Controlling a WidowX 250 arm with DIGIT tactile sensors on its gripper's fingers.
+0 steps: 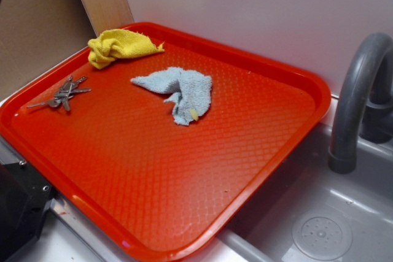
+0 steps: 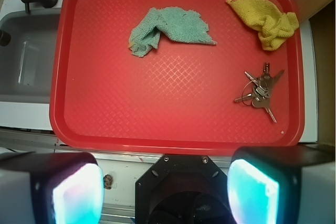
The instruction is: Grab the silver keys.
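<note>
The silver keys [image 1: 64, 93] lie fanned out on a thin ring near the left rim of the red tray [image 1: 184, 170]. In the wrist view the silver keys [image 2: 259, 92] rest at the right side of the tray [image 2: 173, 135], below the yellow cloth. My gripper [image 2: 165, 190] hangs high above the tray's near edge, well away from the keys, and is open with nothing between its two glowing pads [image 2: 252, 190]. The exterior view does not show the gripper.
A yellow cloth [image 1: 120, 45] lies crumpled at the tray's back left corner and a blue-green cloth [image 1: 181, 92] near its middle. A grey sink [image 1: 325, 225] with a curved faucet [image 1: 356, 96] sits to the right. The robot's black base [image 1: 18, 207] stands at the lower left.
</note>
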